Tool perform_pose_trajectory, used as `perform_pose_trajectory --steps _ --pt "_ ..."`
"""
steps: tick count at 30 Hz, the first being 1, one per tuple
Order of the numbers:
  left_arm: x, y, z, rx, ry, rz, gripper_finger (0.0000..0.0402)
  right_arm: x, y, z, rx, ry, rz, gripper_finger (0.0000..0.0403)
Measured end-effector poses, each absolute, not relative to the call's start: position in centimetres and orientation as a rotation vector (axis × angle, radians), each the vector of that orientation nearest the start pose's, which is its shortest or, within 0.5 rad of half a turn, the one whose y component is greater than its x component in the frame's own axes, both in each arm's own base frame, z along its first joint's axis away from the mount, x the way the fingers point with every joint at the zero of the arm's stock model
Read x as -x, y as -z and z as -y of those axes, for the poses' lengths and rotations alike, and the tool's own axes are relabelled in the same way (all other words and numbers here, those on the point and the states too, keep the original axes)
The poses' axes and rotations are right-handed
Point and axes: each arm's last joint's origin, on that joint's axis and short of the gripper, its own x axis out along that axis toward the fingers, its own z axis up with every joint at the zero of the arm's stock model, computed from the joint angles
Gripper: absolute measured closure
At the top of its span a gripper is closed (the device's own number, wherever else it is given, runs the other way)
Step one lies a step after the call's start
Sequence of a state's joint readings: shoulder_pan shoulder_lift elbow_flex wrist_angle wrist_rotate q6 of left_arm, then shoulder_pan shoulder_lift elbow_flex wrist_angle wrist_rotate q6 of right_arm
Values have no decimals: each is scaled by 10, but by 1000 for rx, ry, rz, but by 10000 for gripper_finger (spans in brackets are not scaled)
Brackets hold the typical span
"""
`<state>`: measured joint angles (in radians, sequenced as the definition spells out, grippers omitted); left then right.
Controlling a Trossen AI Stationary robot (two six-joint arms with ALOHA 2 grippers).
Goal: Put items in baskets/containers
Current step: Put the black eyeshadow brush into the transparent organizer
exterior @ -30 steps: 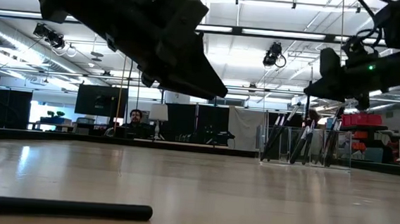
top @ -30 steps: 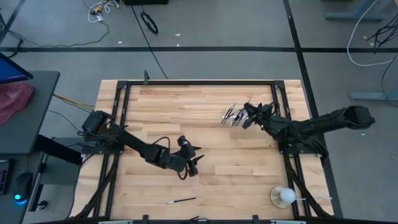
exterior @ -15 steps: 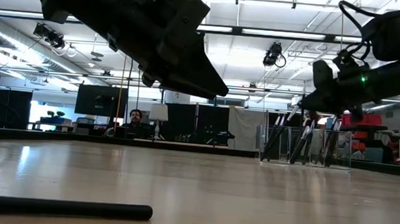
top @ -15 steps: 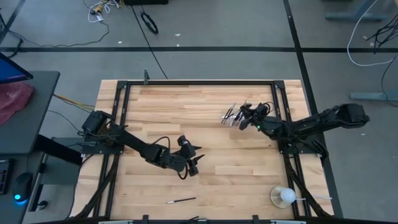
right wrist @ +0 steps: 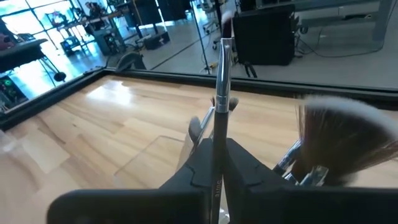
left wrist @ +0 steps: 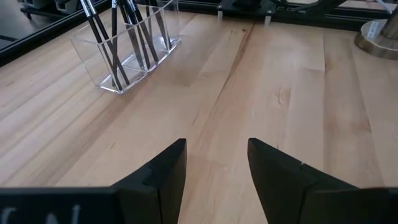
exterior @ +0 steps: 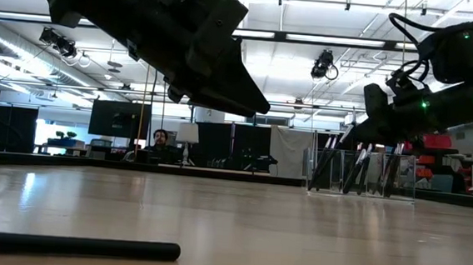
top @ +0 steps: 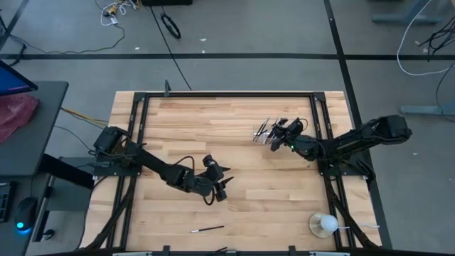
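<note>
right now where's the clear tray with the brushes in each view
High view: clear tray, right of centre on the table, at the right gripper.
Low view: right background, upright brushes inside.
Left wrist view: upper left.
Right wrist view: faint, below the held brush.
Shared landmark: the brushes standing in the tray.

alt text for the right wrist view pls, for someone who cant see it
The right gripper is shut on a thin makeup brush, holding it upright above the clear tray on the wooden table. A large blurred brush head fills the side of the picture.
</note>
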<state>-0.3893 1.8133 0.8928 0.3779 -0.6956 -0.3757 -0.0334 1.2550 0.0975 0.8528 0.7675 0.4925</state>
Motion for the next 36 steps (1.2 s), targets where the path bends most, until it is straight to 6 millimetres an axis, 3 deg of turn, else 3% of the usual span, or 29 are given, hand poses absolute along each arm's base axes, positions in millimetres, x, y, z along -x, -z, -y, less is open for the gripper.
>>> perform_pose_trajectory --steps 19,27,36 --pt "-337 -155 118 85 -379 -401 225 -175 -129 26 -286 838 -116 296" --pt "-335 -156 123 86 -335 -410 225 -170 -147 20 -224 721 -85 228" --pt "-315 -182 155 9 -184 -375 225 -171 -177 -1 -187 607 -164 236"
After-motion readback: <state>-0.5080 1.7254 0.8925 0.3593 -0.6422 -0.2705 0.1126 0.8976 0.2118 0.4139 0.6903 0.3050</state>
